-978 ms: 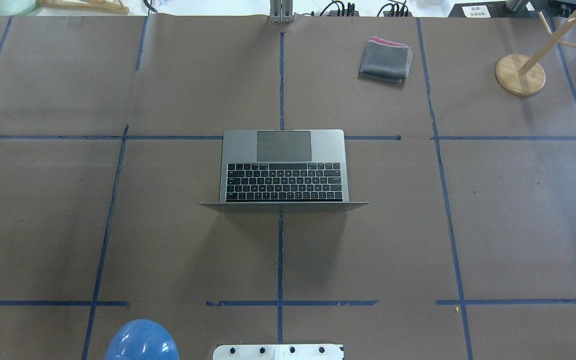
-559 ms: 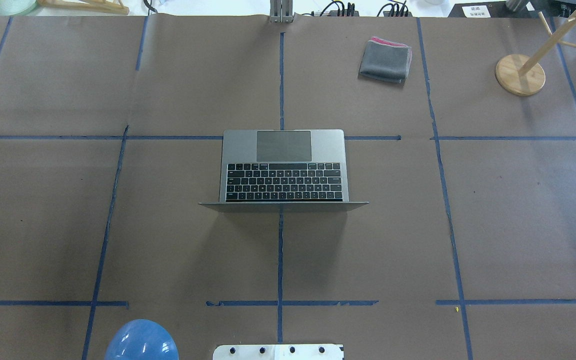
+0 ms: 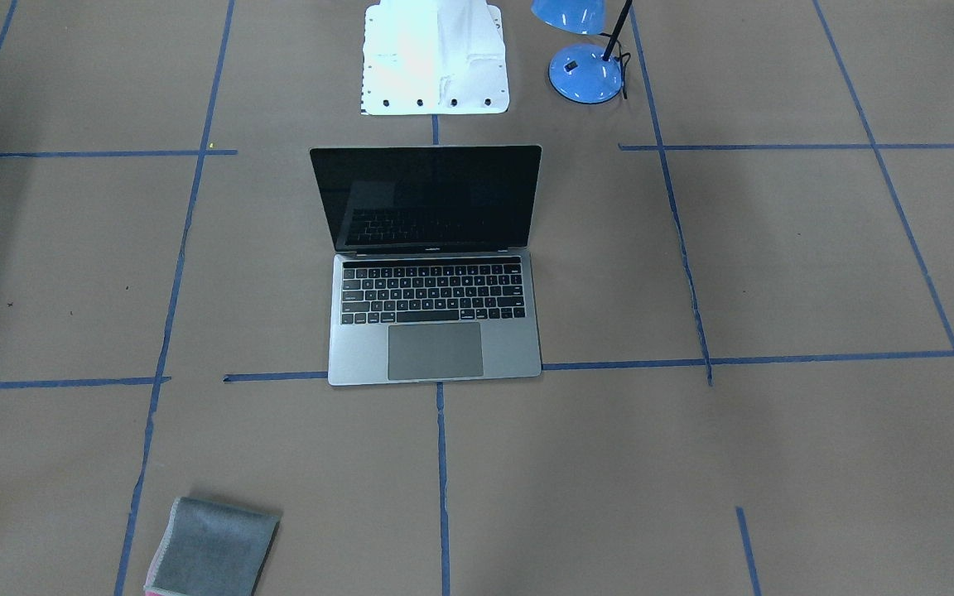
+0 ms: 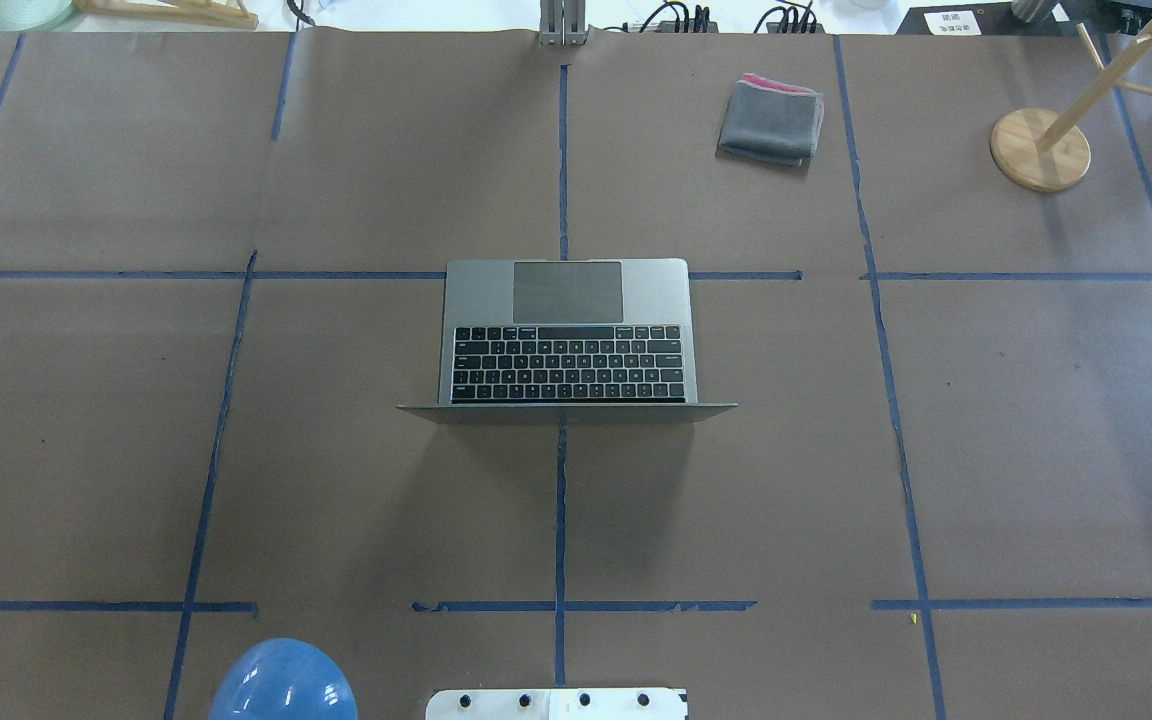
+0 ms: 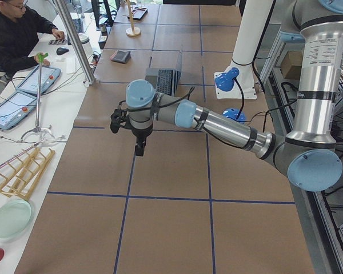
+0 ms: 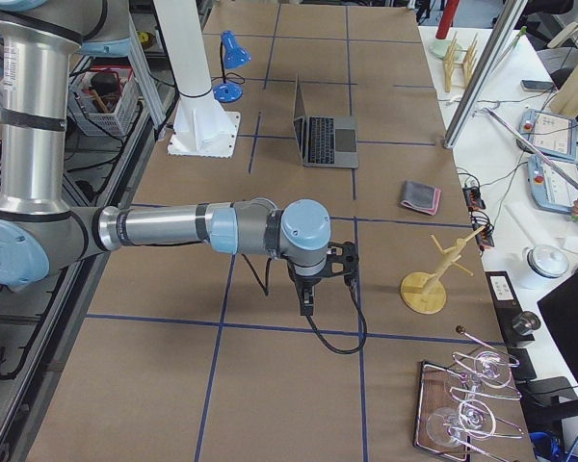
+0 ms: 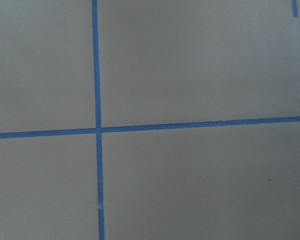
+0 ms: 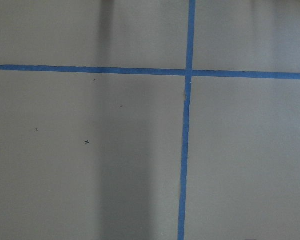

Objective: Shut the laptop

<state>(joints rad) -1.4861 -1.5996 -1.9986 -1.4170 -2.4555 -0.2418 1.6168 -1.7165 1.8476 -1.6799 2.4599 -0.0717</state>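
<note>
Currently, I am seeing the laptop (image 4: pixel 566 330) standing open at the centre of the table (image 4: pixel 1036 420), lid upright on the robot's side. The left gripper (image 5: pixel 138 149) and right gripper (image 6: pixel 306 306) are hanging well apart from it; I cannot tell whether their fingers are spread or together.

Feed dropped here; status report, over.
Thin space-grey metal laptop open, mid-table. Left gripper, right gripper far from it, state unclear. Folded grey cloth well aside.
</note>
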